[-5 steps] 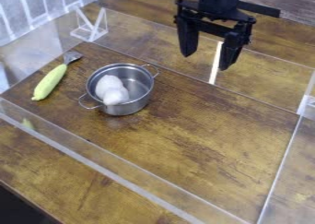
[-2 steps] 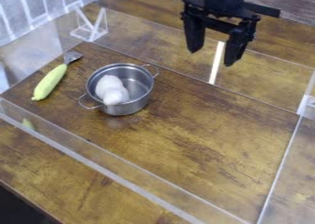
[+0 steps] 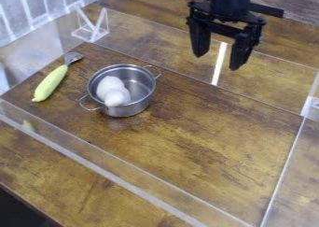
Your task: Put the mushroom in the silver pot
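Observation:
The silver pot [image 3: 122,91] stands left of centre on the wooden table, its two small loop handles showing. The white mushroom [image 3: 114,90] lies inside the pot, against its bottom. My black gripper [image 3: 217,59] hangs at the upper right, well away from the pot, pointing down. Its two fingers stand apart and hold nothing.
A utensil with a yellow-green handle lies left of the pot. Clear acrylic walls [image 3: 149,198] fence the work area at the front, left and right. A clear triangular stand [image 3: 90,27] sits at the back left.
The gripper has drifted slightly to the right, still open. The pot and mushroom have not moved.

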Robot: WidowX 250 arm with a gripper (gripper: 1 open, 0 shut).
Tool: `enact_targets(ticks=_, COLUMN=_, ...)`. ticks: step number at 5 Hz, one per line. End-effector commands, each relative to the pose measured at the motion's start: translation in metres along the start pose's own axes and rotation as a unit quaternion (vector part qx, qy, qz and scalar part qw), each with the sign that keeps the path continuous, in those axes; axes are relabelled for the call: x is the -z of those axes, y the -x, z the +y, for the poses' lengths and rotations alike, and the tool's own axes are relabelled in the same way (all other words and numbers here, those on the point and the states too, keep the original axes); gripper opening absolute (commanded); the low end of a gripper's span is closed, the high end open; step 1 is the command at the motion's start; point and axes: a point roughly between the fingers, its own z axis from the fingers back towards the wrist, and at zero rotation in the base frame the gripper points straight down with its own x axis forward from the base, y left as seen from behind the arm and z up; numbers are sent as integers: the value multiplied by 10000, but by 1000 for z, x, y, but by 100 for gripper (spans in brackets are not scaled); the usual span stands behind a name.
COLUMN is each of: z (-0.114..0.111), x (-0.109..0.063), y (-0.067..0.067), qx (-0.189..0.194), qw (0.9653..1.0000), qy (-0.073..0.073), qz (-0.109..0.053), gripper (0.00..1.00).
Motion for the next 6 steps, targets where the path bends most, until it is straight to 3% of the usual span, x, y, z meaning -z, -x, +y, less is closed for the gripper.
enact_targets(ticks=1, z=14, x=-23, y=-7, qx=-192, qw=9994, qy=1, qz=-301, gripper=100)
enact_targets(ticks=3, z=15, x=-21, y=-11, qx=-141, qw=9996, qy=-5, qz=-263, gripper=100)
enact_targets(ticks=6, z=7, x=-31, y=-10, qx=65, qw=9995, qy=9, qz=-302, gripper=100)
